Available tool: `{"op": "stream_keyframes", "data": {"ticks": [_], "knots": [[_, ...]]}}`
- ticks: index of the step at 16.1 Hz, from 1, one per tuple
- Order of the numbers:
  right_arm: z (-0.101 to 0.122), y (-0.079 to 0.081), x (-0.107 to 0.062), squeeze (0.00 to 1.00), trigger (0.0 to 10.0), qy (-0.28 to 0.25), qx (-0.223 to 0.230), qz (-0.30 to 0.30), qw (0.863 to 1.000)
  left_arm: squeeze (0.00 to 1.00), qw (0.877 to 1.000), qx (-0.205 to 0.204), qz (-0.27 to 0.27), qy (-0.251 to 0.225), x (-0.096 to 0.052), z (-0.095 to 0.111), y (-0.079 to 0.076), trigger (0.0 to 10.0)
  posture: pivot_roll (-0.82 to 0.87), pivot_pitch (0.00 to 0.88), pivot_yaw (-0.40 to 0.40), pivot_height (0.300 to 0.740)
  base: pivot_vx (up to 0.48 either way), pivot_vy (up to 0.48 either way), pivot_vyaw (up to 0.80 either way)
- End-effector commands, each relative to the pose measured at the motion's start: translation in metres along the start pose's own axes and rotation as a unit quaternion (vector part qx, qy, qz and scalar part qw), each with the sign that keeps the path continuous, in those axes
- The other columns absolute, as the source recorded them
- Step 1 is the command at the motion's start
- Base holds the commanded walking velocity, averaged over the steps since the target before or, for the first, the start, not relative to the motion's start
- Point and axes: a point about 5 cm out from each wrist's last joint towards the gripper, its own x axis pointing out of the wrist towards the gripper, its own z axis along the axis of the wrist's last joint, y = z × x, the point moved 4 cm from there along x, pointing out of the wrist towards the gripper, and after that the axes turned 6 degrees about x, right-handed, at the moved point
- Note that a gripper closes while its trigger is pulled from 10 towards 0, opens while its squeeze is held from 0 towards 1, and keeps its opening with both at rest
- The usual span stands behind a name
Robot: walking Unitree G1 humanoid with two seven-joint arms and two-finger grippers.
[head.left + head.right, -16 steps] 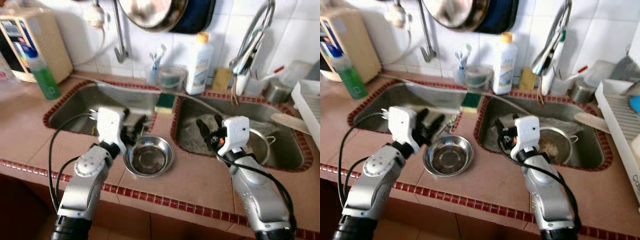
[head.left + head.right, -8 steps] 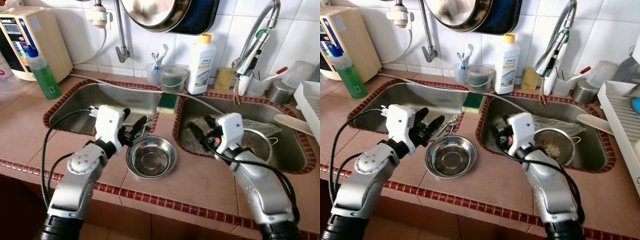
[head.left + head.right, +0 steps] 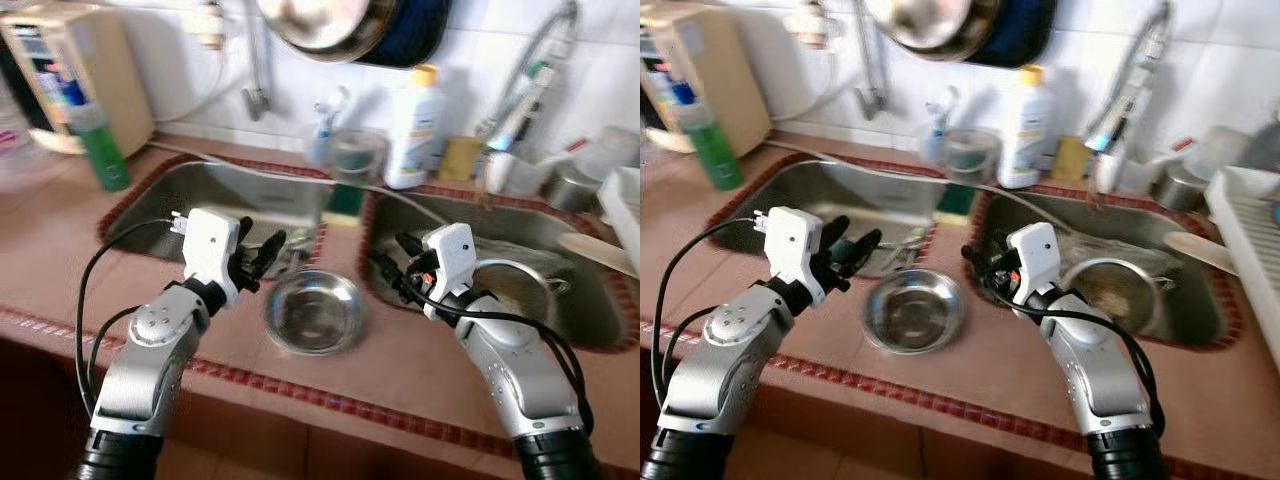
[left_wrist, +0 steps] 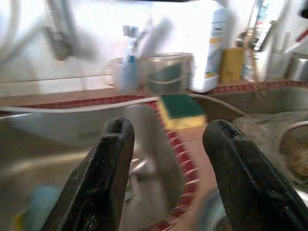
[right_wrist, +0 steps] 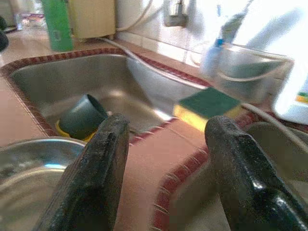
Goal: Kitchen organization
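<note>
1. The head views are smeared by blur, so the label on the white bottle [image 3: 418,128] at the back wall cannot be read; the same goes for the panel of the beige appliance [image 3: 85,75] in the far left corner.
2. A pan [image 3: 330,25] hanging on the wall is cut off by the upper edge of the view, and the dish rack [image 3: 1252,240] on the right is cut by the side edge.
3. The steel bowl [image 3: 314,312] sits on the tiled worktop [image 3: 60,250], in front of the strip that divides the two sinks.
4. The left gripper [image 3: 262,260] hovers just to the left of the bowl over the near edge of the left sink [image 3: 220,205], its fingers spread and holding nothing.
5. The right gripper [image 3: 392,268] hangs just right of the bowl at the near left corner of the right sink [image 3: 560,320], fingers likewise apart and empty.
6. In the right wrist view a dark cup [image 5: 83,115] lies tipped in the left sink.
7. A green and yellow sponge [image 4: 182,109] rests on the divider, and a strainer [image 3: 1122,288] sits in the right sink.
</note>
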Motion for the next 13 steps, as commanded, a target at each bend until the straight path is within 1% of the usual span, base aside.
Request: {"op": "stream_keyframes", "data": {"ticks": [1,3,5,6,8,9,11,12,13], "knots": [[0.001,0.004,0.003,0.00,10.0,-0.002,-0.002,0.007,1.000,0.00,1.000,0.022,0.009,-0.011,0.000,0.009,0.004,10.0,-0.17,0.000,-0.001,0.736,0.000,0.000,0.00],[-0.002,0.002,0.001,0.00,10.0,-0.001,-0.001,0.001,1.000,0.00,1.000,0.021,0.004,-0.011,0.002,0.009,0.003,10.0,-0.17,0.000,0.004,0.736,0.000,0.000,0.00],[-0.004,-0.002,-0.001,0.00,10.0,-0.002,0.000,-0.013,1.000,0.00,0.999,0.033,-0.013,-0.015,0.004,0.013,-0.001,10.0,-0.17,0.000,0.011,0.736,0.000,0.000,0.00],[-0.006,-0.005,-0.002,0.00,10.0,0.000,-0.004,-0.024,1.000,0.00,0.999,0.030,-0.030,-0.013,0.004,0.013,-0.006,10.0,-0.17,0.000,0.014,0.736,0.000,0.000,0.00],[-0.008,-0.011,-0.001,0.00,10.0,0.001,-0.003,-0.048,0.999,0.00,0.997,0.042,-0.058,-0.008,0.003,0.011,-0.015,10.0,-0.17,0.000,0.016,0.736,0.000,0.000,0.00],[-0.015,-0.022,0.000,0.00,10.0,0.014,0.009,-0.092,0.996,0.00,0.995,0.047,-0.089,0.000,0.001,0.009,-0.027,10.0,-0.17,0.000,0.017,0.736,0.000,0.000,0.00],[-0.018,-0.025,0.001,0.00,10.0,0.015,0.043,-0.098,0.994,0.00,0.994,0.048,-0.100,0.008,0.001,0.006,-0.035,10.0,-0.17,0.000,0.017,0.736,0.000,0.000,0.00],[-0.020,-0.024,0.003,0.00,10.0,0.016,0.068,-0.092,0.993,0.00,0.993,0.049,-0.109,0.008,0.001,0.006,-0.040,10.0,-0.17,0.000,0.017,0.736,0.000,0.000,0.00],[-0.023,-0.021,0.006,0.00,10.0,0.016,0.097,-0.082,0.992,0.00,0.992,0.020,-0.125,0.004,0.002,0.011,-0.049,10.0,-0.16,0.000,0.017,0.736,0.000,0.000,0.00]]}}
